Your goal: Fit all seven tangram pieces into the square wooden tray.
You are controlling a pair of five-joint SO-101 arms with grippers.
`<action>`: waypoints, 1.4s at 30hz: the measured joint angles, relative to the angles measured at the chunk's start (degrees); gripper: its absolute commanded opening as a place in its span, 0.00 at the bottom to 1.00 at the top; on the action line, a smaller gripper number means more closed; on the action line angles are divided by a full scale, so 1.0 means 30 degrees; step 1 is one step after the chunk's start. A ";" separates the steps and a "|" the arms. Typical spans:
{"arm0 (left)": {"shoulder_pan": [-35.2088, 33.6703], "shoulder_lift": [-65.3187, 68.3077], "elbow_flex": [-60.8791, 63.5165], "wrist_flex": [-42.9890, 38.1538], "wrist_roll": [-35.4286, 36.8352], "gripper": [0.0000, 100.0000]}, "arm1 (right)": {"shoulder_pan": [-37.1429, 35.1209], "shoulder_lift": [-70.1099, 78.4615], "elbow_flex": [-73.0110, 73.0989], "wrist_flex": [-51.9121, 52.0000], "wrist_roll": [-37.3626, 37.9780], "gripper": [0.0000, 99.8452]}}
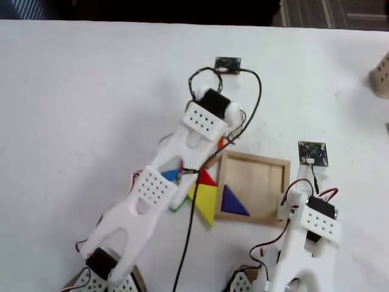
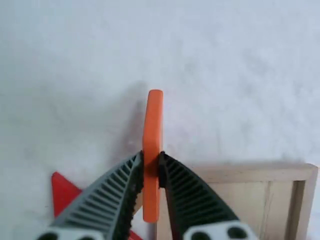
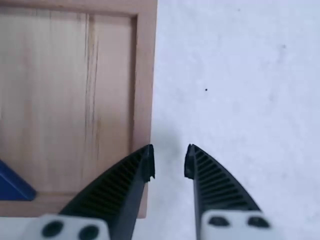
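Orange piece (image 2: 153, 115) stands on edge, pinched by the left tool (image 2: 151, 157) over the wooden tray's (image 1: 255, 159) far left corner, toward the counter's (image 1: 91, 91) far edge. A blue triangle (image 1: 233, 202) lies inside the tray. The right tool (image 3: 169, 160), slightly spread, hovers at the tray's right rim.

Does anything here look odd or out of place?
The flat orange tangram piece stands on edge, pinched in the left gripper at a corner of the square wooden tray, rather than lying flat inside.
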 measured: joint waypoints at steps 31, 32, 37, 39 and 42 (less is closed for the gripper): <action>0.2667 -1.0784 1.5179 0.0000 -0.4073 0.02 | -0.0029 0.0000 0.0000 -0.0322 0.0000 0.11; 0.2755 -1.1516 1.5971 0.0000 -0.4630 0.02 | -0.0029 0.0000 0.0000 -0.0322 0.0000 0.11; 0.3546 -1.4681 1.9780 -0.0879 -0.6799 0.02 | 0.0176 0.0000 0.0000 -0.0440 0.0000 0.11; 0.3692 -1.6000 2.1333 -0.1436 -0.7736 0.02 | 0.0938 0.0000 0.0000 -0.0527 0.0000 0.11; 0.3634 -1.8227 2.3971 -0.2725 -0.8674 0.02 | 0.1875 0.0000 0.0000 -0.0821 0.0000 0.11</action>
